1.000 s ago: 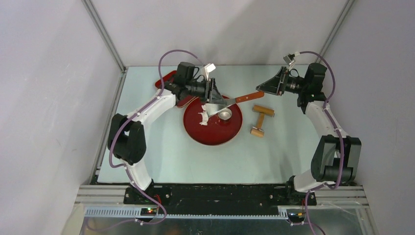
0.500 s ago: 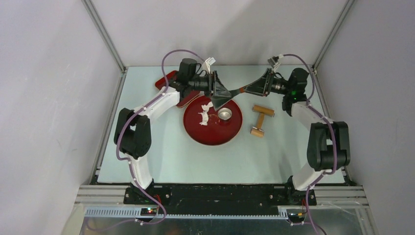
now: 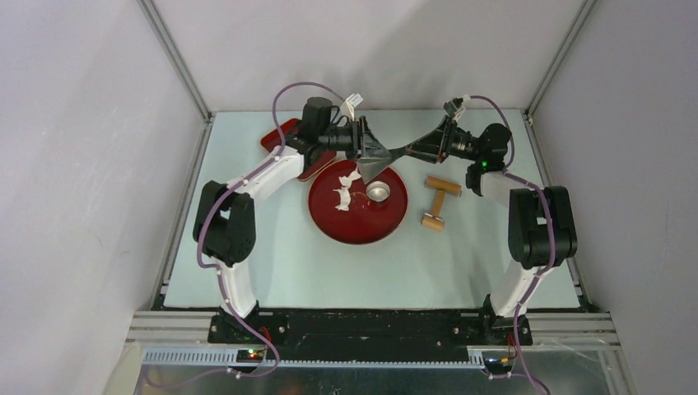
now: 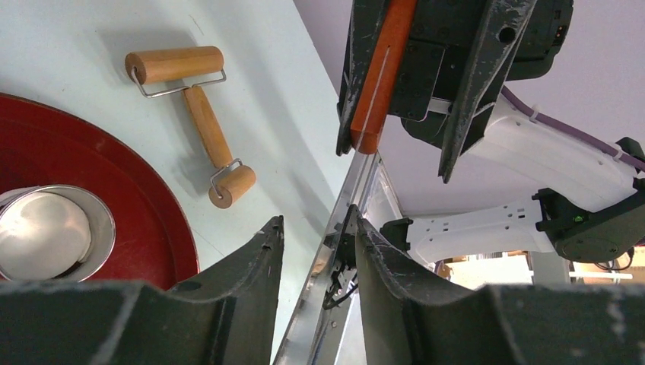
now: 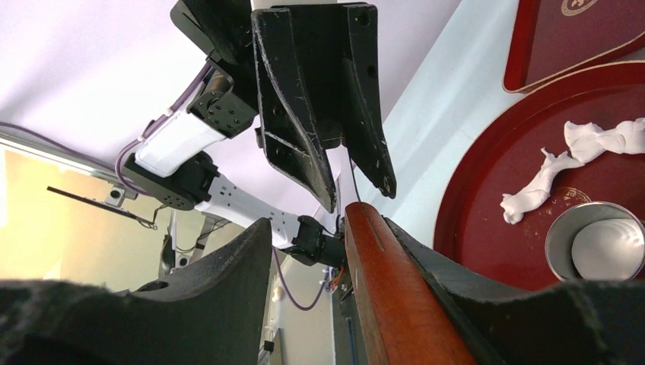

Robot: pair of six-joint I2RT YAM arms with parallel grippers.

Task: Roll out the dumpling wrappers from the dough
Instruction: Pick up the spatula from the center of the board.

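A spatula with a red-brown wooden handle (image 4: 380, 76) hangs in the air between my two grippers, above the back edge of the round red plate (image 3: 329, 222). My left gripper (image 4: 316, 220) is shut on its metal blade. My right gripper (image 5: 323, 228) is open around the handle (image 5: 388, 289), which lies against one finger with a gap to the other. On the plate stands a metal ring cutter (image 3: 378, 192) with a round white dough disc (image 5: 605, 251) inside it. A ragged white leftover strip (image 3: 342, 193) lies beside it.
A wooden roller (image 3: 438, 202) lies on the table to the right of the plate. It also shows in the left wrist view (image 4: 199, 114). A red tray (image 3: 280, 132) sits at the back left, partly under the left arm. Cage posts stand at both back corners.
The left gripper lifted the spatula off the plate toward the back. The right arm swung left, and its open fingers now stand around the handle.
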